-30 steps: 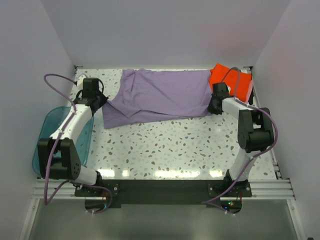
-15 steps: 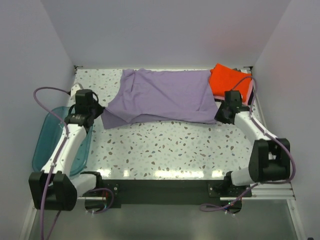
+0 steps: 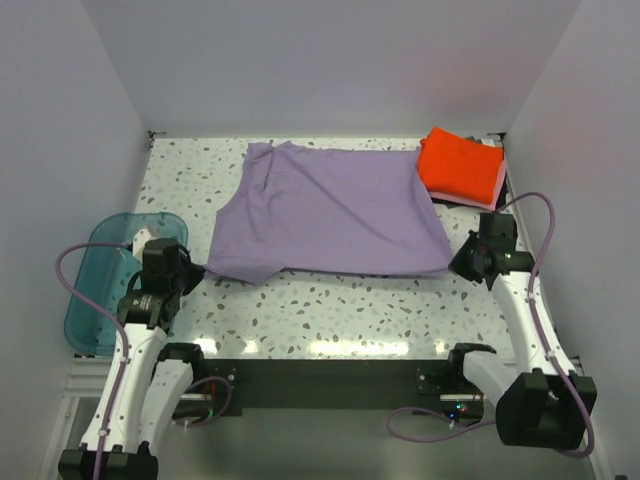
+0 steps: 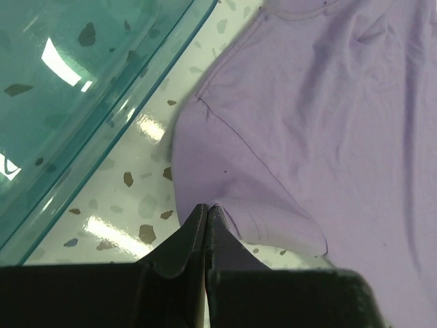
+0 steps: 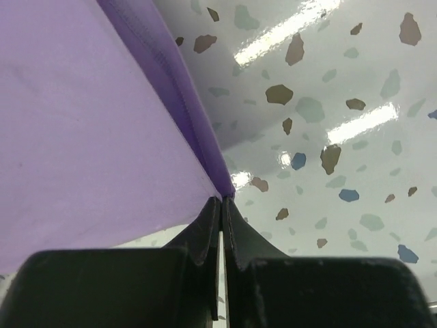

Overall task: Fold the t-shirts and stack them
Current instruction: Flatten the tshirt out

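I see the purple tee (image 3: 335, 215) spread flat across the far half of the table (image 3: 350, 305), with a few shallow wrinkles. My left gripper (image 4: 206, 210) is clenched on the tee's near left corner, the cloth pinched between its closed tips. My right gripper (image 5: 221, 201) is clenched on the tee's near right corner, the hem running away from its tips. The orange tee (image 3: 458, 165) lies folded just beside the purple tee's far right corner, with a thin pink layer (image 3: 497, 183) showing along its right edge. The teal tub (image 3: 95, 290) sits left of the purple tee, apart from the cloth.
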Robot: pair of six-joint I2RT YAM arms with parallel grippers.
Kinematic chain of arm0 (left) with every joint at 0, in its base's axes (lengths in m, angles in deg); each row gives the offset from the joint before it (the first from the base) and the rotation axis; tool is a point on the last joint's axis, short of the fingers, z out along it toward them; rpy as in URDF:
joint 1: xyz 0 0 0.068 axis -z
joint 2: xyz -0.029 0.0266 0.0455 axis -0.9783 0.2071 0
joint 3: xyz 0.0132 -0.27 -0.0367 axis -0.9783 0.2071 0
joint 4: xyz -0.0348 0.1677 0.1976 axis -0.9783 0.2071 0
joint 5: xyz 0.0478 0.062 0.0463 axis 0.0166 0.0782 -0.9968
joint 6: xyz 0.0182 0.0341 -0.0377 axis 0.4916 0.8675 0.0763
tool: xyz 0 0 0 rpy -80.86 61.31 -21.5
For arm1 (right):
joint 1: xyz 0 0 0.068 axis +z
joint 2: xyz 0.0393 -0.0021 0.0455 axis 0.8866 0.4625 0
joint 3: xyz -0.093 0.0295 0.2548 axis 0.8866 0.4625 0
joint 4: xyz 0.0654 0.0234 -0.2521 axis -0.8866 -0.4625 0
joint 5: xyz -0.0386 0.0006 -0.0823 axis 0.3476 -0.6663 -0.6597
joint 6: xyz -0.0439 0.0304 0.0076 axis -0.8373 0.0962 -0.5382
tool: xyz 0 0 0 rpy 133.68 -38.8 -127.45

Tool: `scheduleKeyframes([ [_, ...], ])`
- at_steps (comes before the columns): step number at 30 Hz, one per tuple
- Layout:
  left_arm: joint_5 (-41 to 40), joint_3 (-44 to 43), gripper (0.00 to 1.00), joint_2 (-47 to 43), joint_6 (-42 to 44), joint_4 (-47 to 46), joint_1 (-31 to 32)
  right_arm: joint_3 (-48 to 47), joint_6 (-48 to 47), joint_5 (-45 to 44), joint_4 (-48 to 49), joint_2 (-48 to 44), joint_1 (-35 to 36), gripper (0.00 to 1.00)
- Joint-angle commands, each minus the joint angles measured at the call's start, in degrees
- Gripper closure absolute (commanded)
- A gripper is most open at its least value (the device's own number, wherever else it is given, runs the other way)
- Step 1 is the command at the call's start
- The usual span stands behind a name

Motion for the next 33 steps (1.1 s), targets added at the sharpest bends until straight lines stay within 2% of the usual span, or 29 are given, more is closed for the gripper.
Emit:
scheduleKeyframes([
  [1, 0.0, -1.2, 1.0, -3.3, -3.5, 5.7, -0.1, -0.1, 2.6, -0.7, -5.8, -2.8, -0.7, 0.98],
  [6, -2.4, -6.6, 1.0, -5.2, -3.7, 11.6, -0.1, -2.7, 2.4, -0.5, -7.3, -2.4, -1.3, 1.0],
  [9, -2.1, -8.3, 1.0, -6.7, -2.5, 11.3, -0.2, -3.4, 1.9, 1.3, -6.6, -2.2, -1.3, 1.0],
  [14, 3.7, -6.8, 1.0, -5.9, 1.1, 6.8, -0.2, -3.1, 1.1, 3.4, -4.6, -0.8, -1.3, 1.0],
  [18, 4.8, -7.0, 1.0, -5.2, 3.7, 0.4, -0.2, -3.6, -0.7, 7.0, -0.1, -1.7, -1.3, 1.0],
  [21, 4.6, -7.9, 1.0, -0.4, 2.9, -8.8, -0.2, -5.4, 0.1, 11.3, 9.0, 1.1, -1.2, 1.0],
  [22, 5.0, -8.6, 1.0, 5.5, 2.4, -11.2, -0.2, -6.7, 0.4, 13.1, 11.3, 3.8, -1.1, 1.0],
  [24, 5.5, -13.7, 1.0, 13.1, 1.9, -18.1, -0.2, -14.7, 1.3, 17.2, 14.9, 15.1, -0.5, 1.0],
  [25, 5.1, -18.8, 1.0, 20.9, 1.8, -20.1, -0.2, -21.9, 1.6, 17.9, 16.0, 19.2, 0.3, 1.0],
  [26, 4.6, -21.9, 1.0, 25.0, 2.0, -21.9, -0.3, -26.3, 1.7, 17.8, 16.6, 27.4, 1.2, 1.0],
  [27, 4.4, -25.6, 1.0, 29.2, 2.8, -25.1, -0.3, -31.0, 1.5, 17.8, 16.5, 31.3, 3.2, 1.0],
  [28, 3.8, -34.5, 1.0, 37.7, 3.6, -25.9, -0.3, -42.1, 1.1, 17.8, 15.9, 35.1, 3.9, 1.0],
  [29, 3.6, -39.8, 1.0, 42.2, 4.8, -25.9, -0.4, -48.9, 0.4, 17.5, 12.2, 44.4, 5.8, 1.0],
  [30, 4.1, -45.4, 1.0, 46.4, 6.1, -26.2, -0.4, -56.1, -0.6, 17.1, 10.3, 48.7, 7.6, 1.0],
  [31, 5.5, -57.4, 1.0, 54.9, 7.3, -26.0, -0.5, -70.8, -0.7, 17.5, 8.8, 53.8, 8.0, 1.0],
  [32, 6.3, -64.4, 1.0, 59.1, 8.5, -24.7, -1.1, -79.0, -0.6, 18.4, 5.2, 58.4, 8.1, 1.0],
  [33, 7.5, -71.8, 1.0, 63.3, 8.8, -21.7, -1.5, -87.7, 0.6, 19.2, 3.1, 67.9, 8.1, 1.0],
])
